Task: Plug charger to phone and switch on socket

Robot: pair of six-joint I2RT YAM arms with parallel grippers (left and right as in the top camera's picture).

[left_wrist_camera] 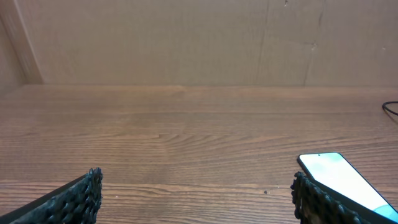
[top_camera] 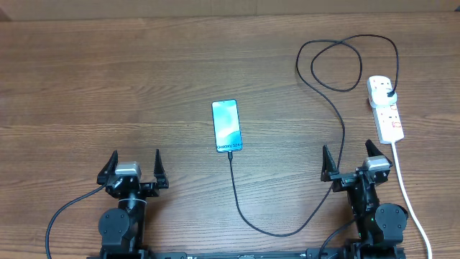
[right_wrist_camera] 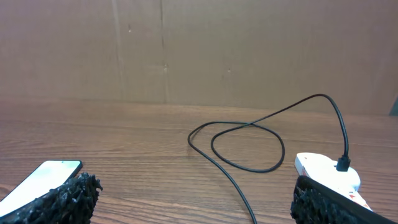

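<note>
From overhead, the phone point(top_camera: 226, 126) lies flat mid-table with its screen lit and up. The thin black charger point(top_camera: 327, 97) runs from the phone's near short edge, sweeps toward the robot, then climbs right into two loose loops. It ends at the black plug point(top_camera: 389, 93), which sits in the socket point(top_camera: 384, 109) at the far right. The small plug tip point(top_camera: 230, 153) touches the phone's edge, but whether it is fully seated cannot be told. The left gripper point(top_camera: 135, 165) and right gripper point(top_camera: 348, 160) both sit at the near edge with jaws spread wide and nothing in them. The left wrist view shows bare wood between the parted fingers point(left_wrist_camera: 78, 199), with the phone's corner just inside the right-hand finger. In the right wrist view the loops lie ahead between the fingers, with the socket and its plug at the right and the phone low on the left. The cable looks light and floppy, so it should be pinched close behind the tip, where it is stiffest. The phone is probably slick and may slide when pushed, so the other claw should brace its long edges. The socket seems light too, so its red-orange switches point(top_camera: 393, 117) likely need a straight downward press.
</note>
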